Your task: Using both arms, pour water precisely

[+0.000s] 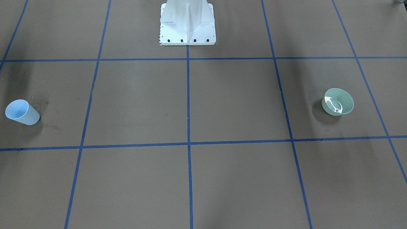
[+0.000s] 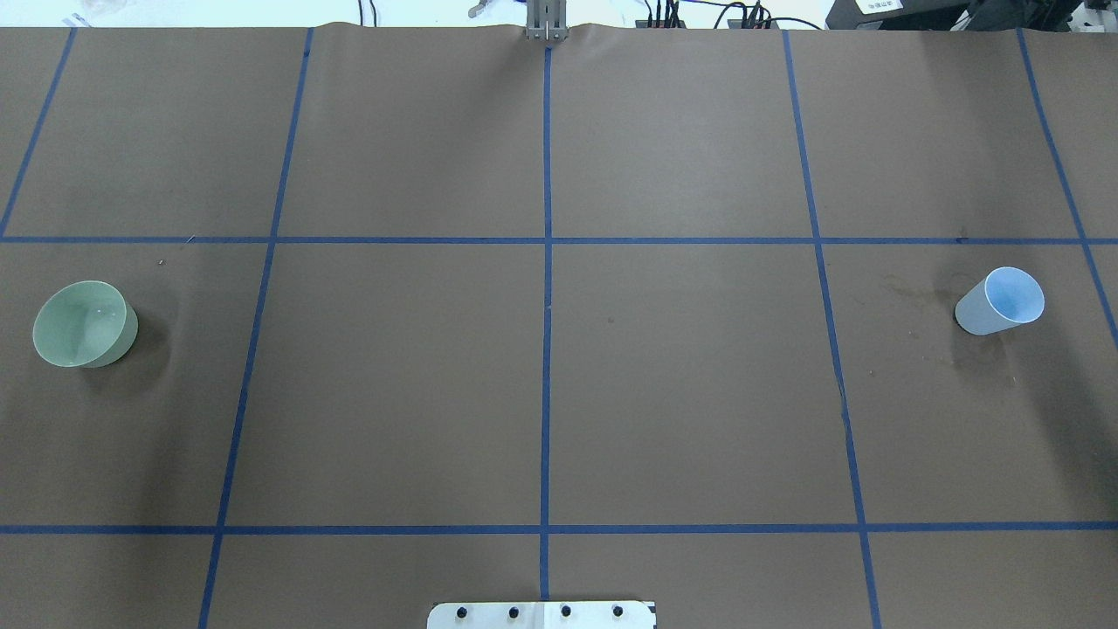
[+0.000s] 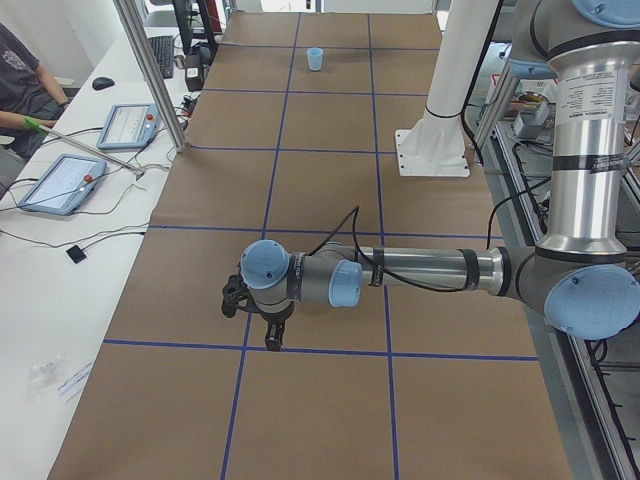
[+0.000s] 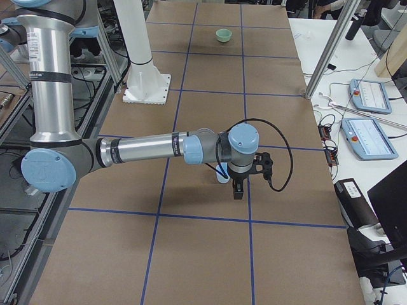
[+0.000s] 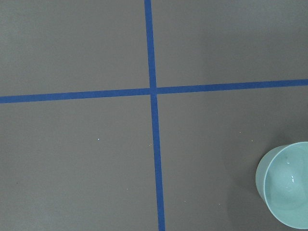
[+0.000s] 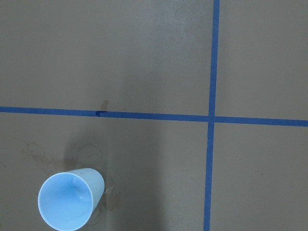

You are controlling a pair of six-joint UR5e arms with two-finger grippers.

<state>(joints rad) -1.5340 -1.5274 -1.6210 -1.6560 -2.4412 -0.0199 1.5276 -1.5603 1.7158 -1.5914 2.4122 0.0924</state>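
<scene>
At the table [image 2: 393, 384], two arms [image 3: 420, 270] [image 4: 146, 149], one blue cup [image 2: 1001, 301], one green bowl [image 2: 83, 323].

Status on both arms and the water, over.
Left gripper, right gripper: state unreadable. Water glints in green bowl; blue cup standing, ungrasped. No obstacle seen.

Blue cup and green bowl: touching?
Apart. The overhead view shows the green bowl near the left edge and the blue cup near the right, several grid squares between.

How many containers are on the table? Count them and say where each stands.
2. The blue cup stands far out on the robot's right side; the green bowl stands far out on its left. No other shows in any view.
</scene>
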